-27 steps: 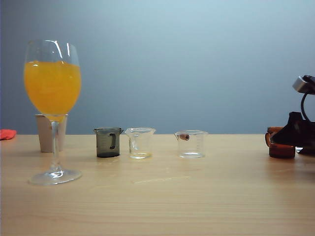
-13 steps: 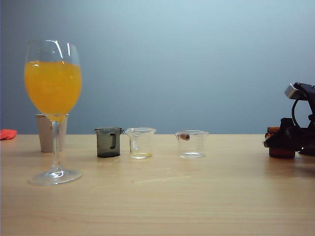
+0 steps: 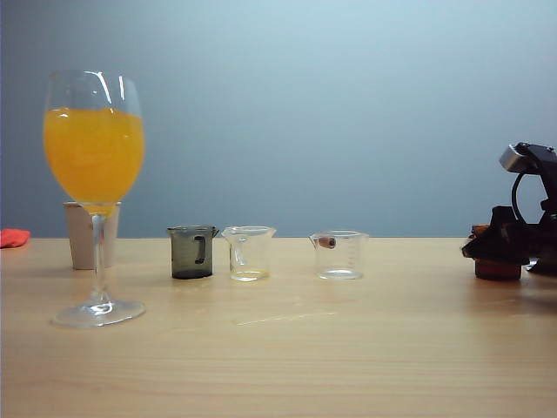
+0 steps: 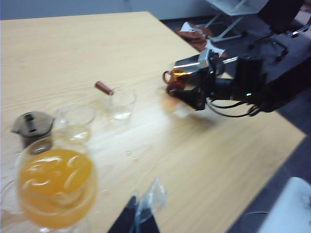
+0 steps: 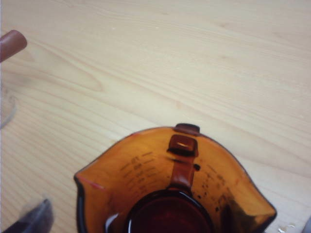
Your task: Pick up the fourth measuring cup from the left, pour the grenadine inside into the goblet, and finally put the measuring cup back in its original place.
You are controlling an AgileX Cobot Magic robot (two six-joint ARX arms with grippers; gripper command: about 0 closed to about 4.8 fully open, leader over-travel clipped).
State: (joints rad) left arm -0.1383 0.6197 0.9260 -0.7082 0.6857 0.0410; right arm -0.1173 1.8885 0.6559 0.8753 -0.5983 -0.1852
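Note:
The fourth measuring cup [image 3: 498,269], amber with a side handle, stands on the table at the far right. From above, dark red grenadine [image 5: 170,213] shows in its bottom. My right gripper [image 3: 489,248] is open, one finger [image 5: 36,218] on each side of the cup [image 5: 146,174] with a gap. The goblet [image 3: 93,157], tall, stemmed and full of orange juice, stands at the far left. My left gripper [image 4: 138,221] hangs above the table beside the goblet [image 4: 56,187]; its fingers look shut with nothing held. It is outside the exterior view.
Between goblet and amber cup stand a dark-grey cup [image 3: 191,252], a clear cup [image 3: 248,252] and a clear cup with a brown handle [image 3: 339,254]. A beige cup [image 3: 80,235] sits behind the goblet. A red thing [image 3: 12,237] lies at the left edge.
My right gripper has slid slightly left around the amber cup, hiding its upper part. The cup and the other vessels have stayed in place.

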